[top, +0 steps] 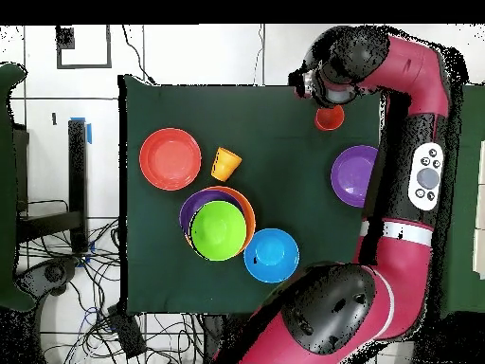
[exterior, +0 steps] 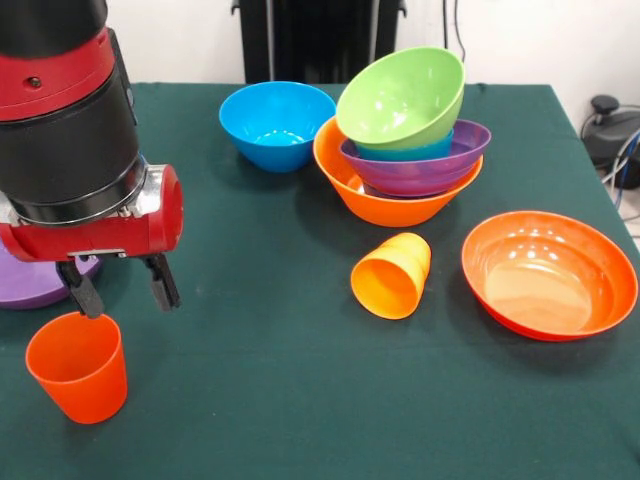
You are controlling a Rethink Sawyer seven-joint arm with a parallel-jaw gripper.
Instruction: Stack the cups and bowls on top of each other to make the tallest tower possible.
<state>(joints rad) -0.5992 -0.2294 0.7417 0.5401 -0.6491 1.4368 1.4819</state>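
Red-orange cup [exterior: 78, 366] stands upright just below gripper [exterior: 120, 290].

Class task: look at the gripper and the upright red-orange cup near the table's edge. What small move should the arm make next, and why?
Probably move left to line up over the cup, then lower and close. The gripper hangs open just above the red-orange cup, one finger about over its rim, so nothing is gripped yet. The cup stands upright and apart from the tower.

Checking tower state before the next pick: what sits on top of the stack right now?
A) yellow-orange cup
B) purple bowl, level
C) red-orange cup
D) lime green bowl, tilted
D: the lime green bowl rests tilted at the top of the tower; both cups stand apart from the tower on the table.
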